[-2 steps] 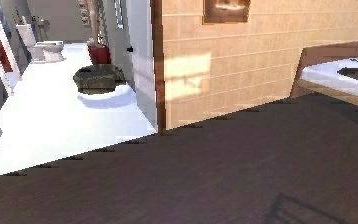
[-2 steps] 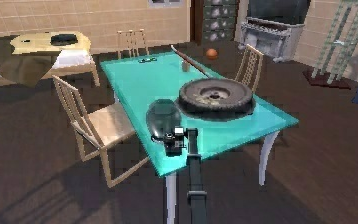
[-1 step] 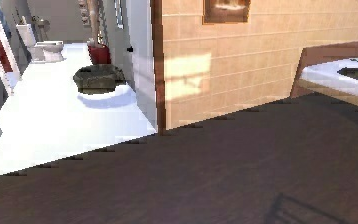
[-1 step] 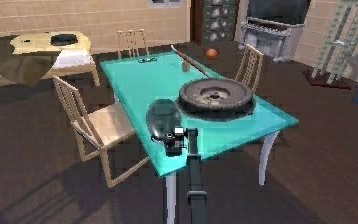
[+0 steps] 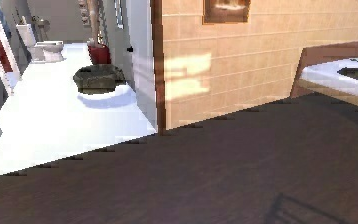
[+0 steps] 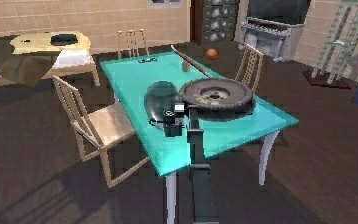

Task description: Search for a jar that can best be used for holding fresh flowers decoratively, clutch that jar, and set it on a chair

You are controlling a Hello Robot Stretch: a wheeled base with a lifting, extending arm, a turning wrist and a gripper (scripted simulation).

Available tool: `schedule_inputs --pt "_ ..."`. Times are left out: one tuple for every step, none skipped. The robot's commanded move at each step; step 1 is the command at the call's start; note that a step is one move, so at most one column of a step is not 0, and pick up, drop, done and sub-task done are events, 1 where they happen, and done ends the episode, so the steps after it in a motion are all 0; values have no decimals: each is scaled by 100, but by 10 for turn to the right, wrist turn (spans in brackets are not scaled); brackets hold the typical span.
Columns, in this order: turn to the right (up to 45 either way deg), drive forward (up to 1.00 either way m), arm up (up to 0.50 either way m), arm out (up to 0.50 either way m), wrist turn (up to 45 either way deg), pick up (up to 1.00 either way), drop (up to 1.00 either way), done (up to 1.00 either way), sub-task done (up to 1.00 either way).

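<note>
White floor (image 5: 47, 120), red vessel (image 5: 99, 52) upright

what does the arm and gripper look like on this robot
The arm is a dark square bar. Near its far end sit two small white squares with black marks, and beside them the gripper has a dark body with thin jaws.

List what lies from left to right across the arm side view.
Bed → wooden chair beside the turquoise table → round dark dish on that table → pale upright rack near the right edge.
</note>
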Motion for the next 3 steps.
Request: schedule_inputs --pt "0 0 24 0 0 0 0 0 0" --pt "0 0 0 0 -450 0 0 0 0" --pt "0 0 0 0 -450 0 0 0 0"
